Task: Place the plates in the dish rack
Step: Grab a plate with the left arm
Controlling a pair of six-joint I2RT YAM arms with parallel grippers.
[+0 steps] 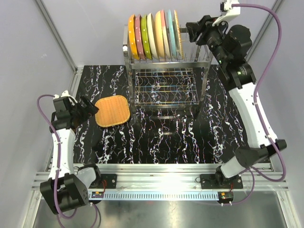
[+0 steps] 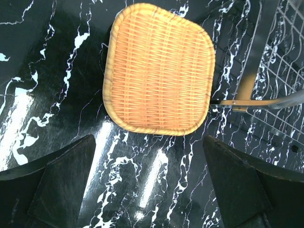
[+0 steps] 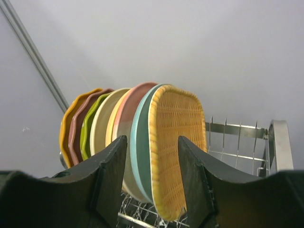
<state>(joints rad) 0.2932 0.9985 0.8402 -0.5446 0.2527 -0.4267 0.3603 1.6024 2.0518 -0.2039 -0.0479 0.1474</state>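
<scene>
right gripper (image 3: 152, 142) about half open, gripping nothing, fingers just to the right of the wicker plate (image 3: 166, 156) at the right end of the plates (image 1: 152, 35) in the dish rack (image 1: 164, 90), far side. left gripper (image 2: 149, 140) wide open, empty, above the loose wicker plate (image 2: 159, 69), left.

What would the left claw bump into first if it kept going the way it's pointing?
The left claw would most likely meet the square woven plate lying flat on the black marble table. Depth is unclear, so it might touch the table just short of it.
</scene>
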